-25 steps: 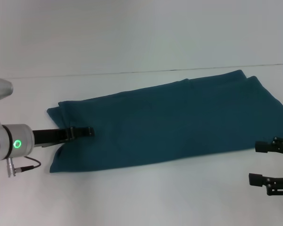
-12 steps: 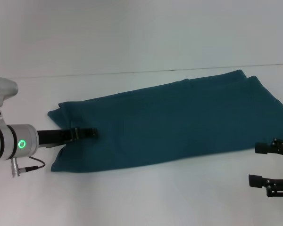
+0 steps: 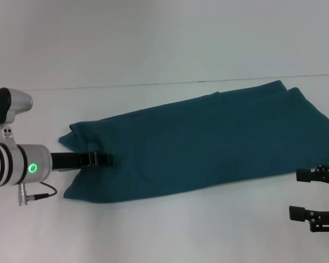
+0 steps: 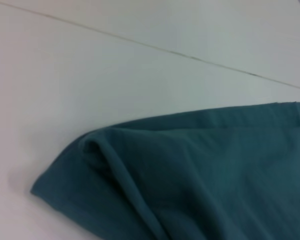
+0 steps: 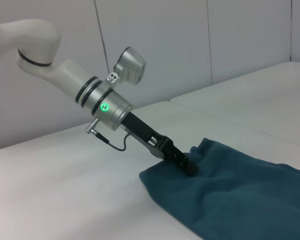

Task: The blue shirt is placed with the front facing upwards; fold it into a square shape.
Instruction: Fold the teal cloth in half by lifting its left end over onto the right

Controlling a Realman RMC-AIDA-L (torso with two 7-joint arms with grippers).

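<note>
closing on blue shirt (image 3: 208,142) edge, left pincer (image 3: 101,159)

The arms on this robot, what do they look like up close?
The left arm is glossy white with black joint rings, a glowing green ring light, a silver camera block and a thin black cable. Both the left gripper and right gripper are slim and black.
</note>
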